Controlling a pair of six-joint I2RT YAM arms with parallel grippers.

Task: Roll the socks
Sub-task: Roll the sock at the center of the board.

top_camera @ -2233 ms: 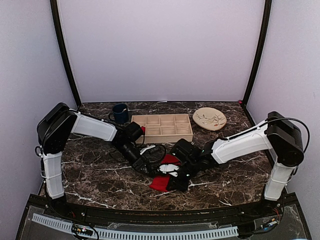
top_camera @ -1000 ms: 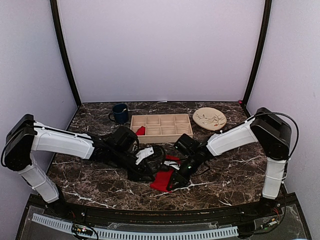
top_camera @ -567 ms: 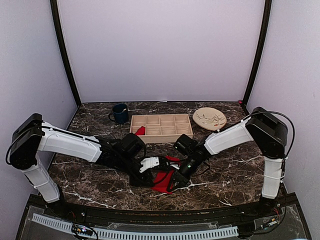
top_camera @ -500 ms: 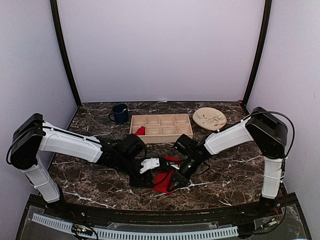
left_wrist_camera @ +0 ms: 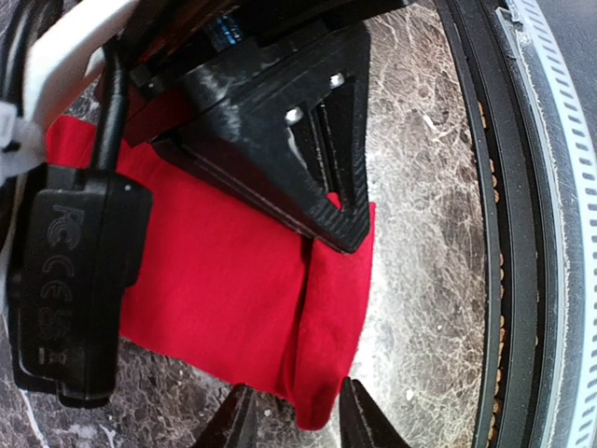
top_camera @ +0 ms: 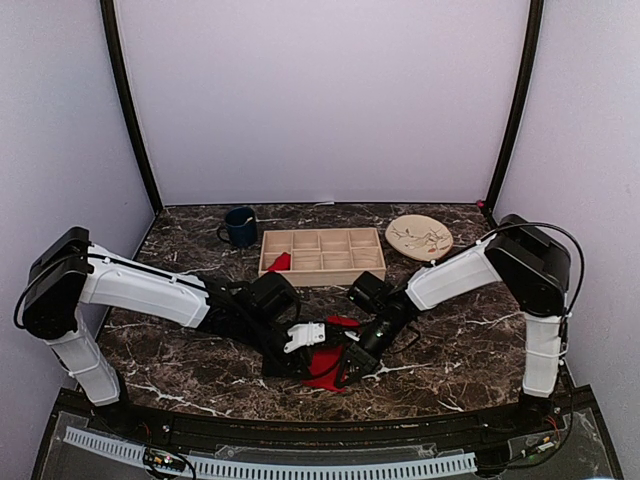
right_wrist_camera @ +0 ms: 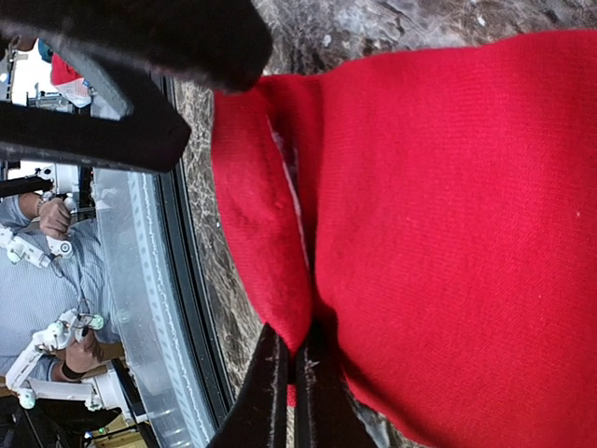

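Note:
One red sock (left_wrist_camera: 215, 271) lies flat on the marble near the table's front edge, its near side folded over into a thick roll (left_wrist_camera: 336, 308). My left gripper (left_wrist_camera: 298, 417) is open, its two fingertips standing either side of the roll's end without squeezing it. From the opposite side my right gripper (right_wrist_camera: 295, 347) is shut on the sock's (right_wrist_camera: 448, 233) folded edge. From above, the two grippers meet over the sock (top_camera: 322, 367), left gripper (top_camera: 303, 348) and right gripper (top_camera: 347, 358). A second red sock (top_camera: 279, 262) sits bunched in the tray's left front compartment.
A wooden compartment tray (top_camera: 322, 281) stands behind the grippers. A dark blue mug (top_camera: 240, 226) is at the back left and a tan plate (top_camera: 420, 238) at the back right. The table's black front rail (left_wrist_camera: 480, 233) runs close beside the sock.
My left arm has swung right and forward until its fingertips flank the sock's rolled end, and its jaws have widened a little. My right gripper has stayed shut on the fold, drifting slightly forward.

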